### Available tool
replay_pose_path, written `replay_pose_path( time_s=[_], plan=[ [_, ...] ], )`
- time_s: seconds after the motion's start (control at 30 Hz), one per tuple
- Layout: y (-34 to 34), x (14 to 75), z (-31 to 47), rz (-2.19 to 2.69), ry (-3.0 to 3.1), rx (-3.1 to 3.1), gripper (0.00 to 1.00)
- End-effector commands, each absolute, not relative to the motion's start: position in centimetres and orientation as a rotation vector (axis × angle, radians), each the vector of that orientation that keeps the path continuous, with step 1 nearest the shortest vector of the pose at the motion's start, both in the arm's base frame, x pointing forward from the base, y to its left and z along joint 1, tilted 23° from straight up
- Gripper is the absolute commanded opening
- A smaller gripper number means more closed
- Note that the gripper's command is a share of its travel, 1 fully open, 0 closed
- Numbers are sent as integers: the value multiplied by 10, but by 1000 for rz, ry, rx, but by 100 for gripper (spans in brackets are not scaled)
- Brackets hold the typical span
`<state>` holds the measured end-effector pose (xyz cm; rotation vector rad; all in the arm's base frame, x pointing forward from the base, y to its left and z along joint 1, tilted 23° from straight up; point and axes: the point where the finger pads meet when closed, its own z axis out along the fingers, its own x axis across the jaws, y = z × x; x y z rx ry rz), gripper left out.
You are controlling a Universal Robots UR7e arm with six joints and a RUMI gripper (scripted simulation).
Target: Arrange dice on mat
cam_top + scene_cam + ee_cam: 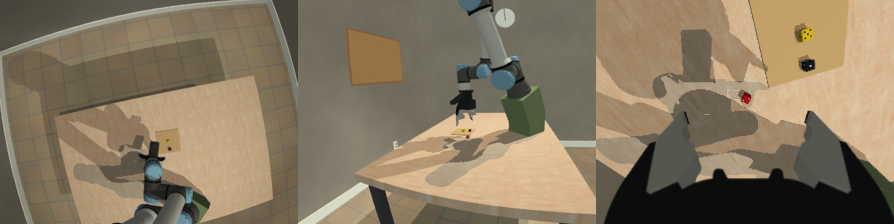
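A small tan mat lies on the wooden table; it also shows in the overhead view (168,140) and the side view (463,131). A yellow die (805,33) and a black die (807,64) sit on the mat. A red die (745,97) sits on the bare table just off the mat's corner, in the arm's shadow; it shows in the side view (468,136) too. My gripper (746,112) hangs open and empty well above the table, over the red die. In the side view the gripper (464,116) is above the mat's near edge.
The arm's green base block (525,110) stands at the table's back right. The table edge runs along the front in the side view. An orange board (374,58) hangs on the wall behind.
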<state>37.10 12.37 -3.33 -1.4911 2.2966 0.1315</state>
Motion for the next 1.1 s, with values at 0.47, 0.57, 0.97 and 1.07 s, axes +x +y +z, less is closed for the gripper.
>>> replay_pose_path(
  time_s=[0.47, 0.57, 0.97, 1.07],
  plan=[
    [130, 359, -35, 205, 2533, -1093, 100],
    [130, 359, -35, 208, 2540, -1079, 100],
    [132, 355, -36, 230, 2588, -972, 100],
    [132, 355, -36, 232, 2591, -963, 100]
  ],
)
